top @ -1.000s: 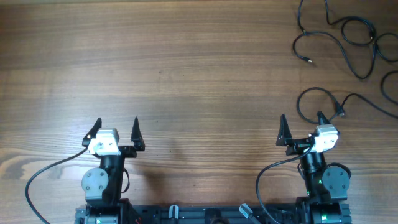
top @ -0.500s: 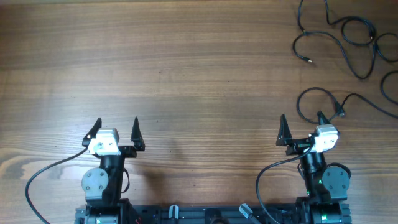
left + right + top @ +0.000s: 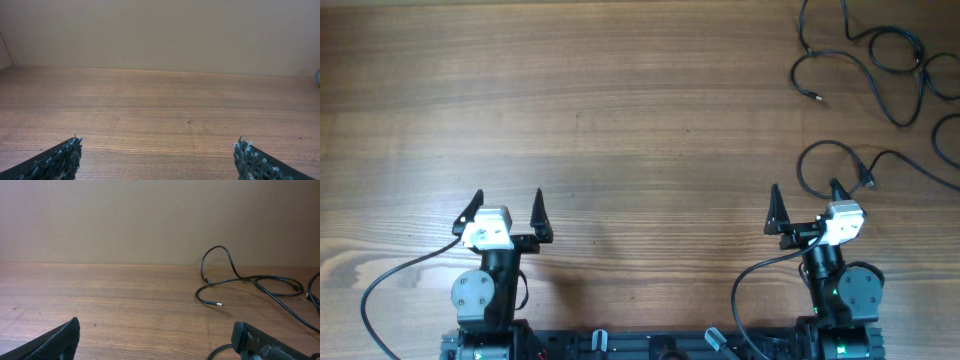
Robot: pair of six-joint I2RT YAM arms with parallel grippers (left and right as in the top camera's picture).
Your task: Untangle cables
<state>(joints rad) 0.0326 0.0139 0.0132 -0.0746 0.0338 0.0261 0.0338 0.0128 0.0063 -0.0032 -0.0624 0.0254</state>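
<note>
Task state: unfinished, by my judgement; neither arm holds a cable.
Cables (image 3: 825,54): on the far right of the table (image 3: 620,100). Several thin black strands lie in loose curls, and some run off the right edge.
Far group: the strands cross one another near the far right corner. One plug end lies free on the group's left side.
Near loop (image 3: 825,142): an open arch lying apart from the far group, just beyond the right gripper. Its plug end sits beside that gripper's right finger.
Done: the strands are spread out and do not form one tight knot.
Left to do: the crossings at the far corner need parting. How much cable lies out of view cannot be told.
Left gripper (image 3: 508,196): near left, low by its base and pointing far. The jaws are wide apart with nothing between them. It is well apart from the cables.
Right gripper (image 3: 805,190): near right, in the same pose. The jaws are wide apart and empty.
Wrist views: the left one shows bare wood ahead. The right one shows cable ahead and to the right.
Contact: no finger is closed on any strand.
</note>
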